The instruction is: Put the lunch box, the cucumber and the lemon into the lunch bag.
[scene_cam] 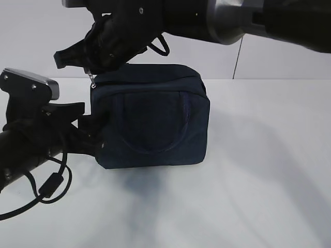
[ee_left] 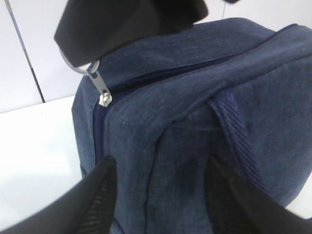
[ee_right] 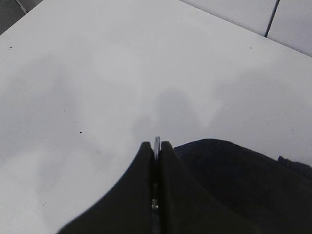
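Note:
The dark navy lunch bag [scene_cam: 155,119] stands on the white table, handle side facing the exterior view. My left gripper [scene_cam: 90,129] is part open at the bag's left end, and its black fingers [ee_left: 97,195] stand apart. My right gripper [scene_cam: 89,68] reaches across from the right and is shut on the silver ring zipper pull [scene_cam: 93,80] at the bag's top left corner. The ring shows edge-on between its pads [ee_right: 156,145] in the right wrist view and as a loop below its tip in the left wrist view [ee_left: 100,85]. The lunch box, cucumber and lemon are out of view.
The white table [scene_cam: 258,196] stretches right of and in front of the bag. A white wall with a dark vertical seam [scene_cam: 237,64] stands close behind. My left arm's black cable [scene_cam: 51,186] loops at the front left.

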